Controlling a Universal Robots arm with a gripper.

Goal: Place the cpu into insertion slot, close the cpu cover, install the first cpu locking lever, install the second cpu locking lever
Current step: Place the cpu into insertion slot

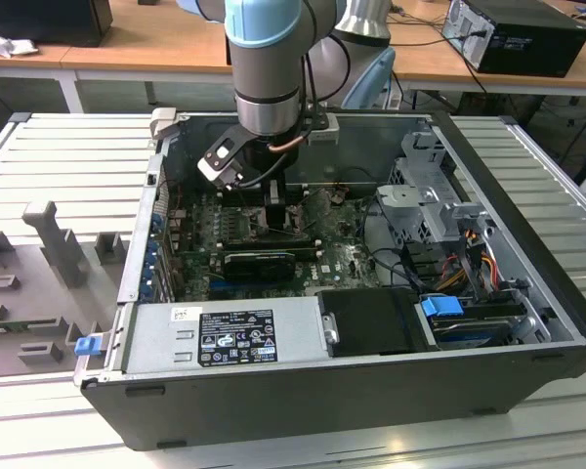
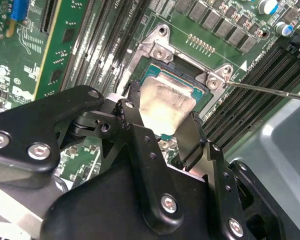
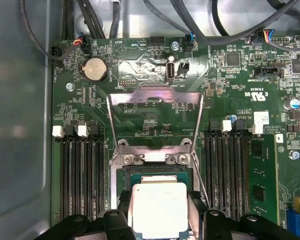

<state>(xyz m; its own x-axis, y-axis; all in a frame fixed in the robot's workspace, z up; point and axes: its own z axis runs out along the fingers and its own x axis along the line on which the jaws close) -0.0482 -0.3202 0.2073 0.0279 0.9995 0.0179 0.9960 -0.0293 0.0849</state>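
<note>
Over the insertion slot (image 2: 180, 77), the hand (image 2: 162, 107) is gripping the cpu (image 3: 157, 207) by two opposite edges, its black fingers (image 2: 190, 135) pressing against the chip's sides. The cpu is lying right at the slot, silver face showing; whether it is fully seated I cannot tell. Hinged at one edge of the slot, the cpu cover (image 3: 155, 97) is standing swung open, its window framing the green board (image 3: 90, 110).

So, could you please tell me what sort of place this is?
Probably a robotics lab or workshop: an open computer case lies on a slatted metal bench, wooden desks stand behind, and a robot arm reaches into it.
</note>
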